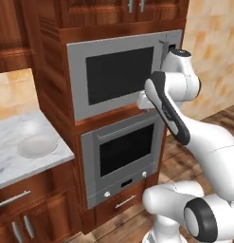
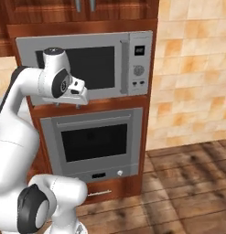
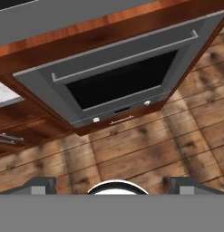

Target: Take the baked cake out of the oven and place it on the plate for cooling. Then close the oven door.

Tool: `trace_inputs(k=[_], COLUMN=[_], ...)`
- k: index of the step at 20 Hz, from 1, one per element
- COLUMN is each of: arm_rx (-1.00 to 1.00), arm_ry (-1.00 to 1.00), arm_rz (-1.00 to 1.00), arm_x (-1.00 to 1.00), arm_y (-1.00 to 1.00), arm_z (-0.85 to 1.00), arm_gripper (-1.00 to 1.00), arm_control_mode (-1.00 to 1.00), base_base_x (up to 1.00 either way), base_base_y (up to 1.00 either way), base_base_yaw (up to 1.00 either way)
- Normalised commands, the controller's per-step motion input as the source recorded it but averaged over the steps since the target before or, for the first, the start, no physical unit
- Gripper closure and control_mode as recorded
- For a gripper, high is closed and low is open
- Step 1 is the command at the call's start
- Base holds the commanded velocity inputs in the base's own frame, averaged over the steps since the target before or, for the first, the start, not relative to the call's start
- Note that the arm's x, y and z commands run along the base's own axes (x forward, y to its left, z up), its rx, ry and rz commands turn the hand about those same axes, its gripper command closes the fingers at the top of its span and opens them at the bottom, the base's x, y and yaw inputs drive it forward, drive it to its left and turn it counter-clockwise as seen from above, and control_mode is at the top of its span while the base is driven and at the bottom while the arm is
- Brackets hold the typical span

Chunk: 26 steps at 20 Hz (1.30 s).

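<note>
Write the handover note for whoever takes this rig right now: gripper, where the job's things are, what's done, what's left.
Gripper: open, empty, hanging in front of the strip between the microwave and the oven, above the door handle.
Oven door: shut.
Plate: on the marble counter left of the oven; the cake is not on it.
Done: nothing yet; door is closed, nothing in the fingers.
Left: the whole job: open the oven, take the cake out, put it on the plate, close the door.
</note>
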Motion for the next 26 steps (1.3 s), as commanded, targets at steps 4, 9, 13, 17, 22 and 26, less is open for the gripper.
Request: trace_inputs(k=[4, 9, 13, 17, 22, 26], arm_rx=[0.00, 0.00, 0.00, 0.00, 0.00, 0.00], arm_ry=[0.00, 0.00, 0.00, 0.00, 0.00, 0.00], arm_rz=[0.00, 0.00, 0.00, 0.00, 0.00, 0.00], arm_x=[0.00, 0.00, 0.00, 0.00, 0.00, 0.00], arm_y=[0.00, 0.00, 0.00, 0.00, 0.00, 0.00], arm_z=[0.00, 0.00, 0.00, 0.00, 0.00, 0.00], arm_gripper=[-1.00, -1.00, -1.00, -1.00, -1.00, -1.00], arm_control_mode=[1.00, 1.00, 1.00, 1.00, 1.00, 1.00], base_base_x=[0.04, 0.19, 0.25, 0.00, 0.00, 0.00], base_base_y=[0.74, 0.56, 0.54, 0.52, 0.51, 0.53], base_base_yaw=[-0.47, -0.44, -0.39, -0.32, -0.24, -0.18])
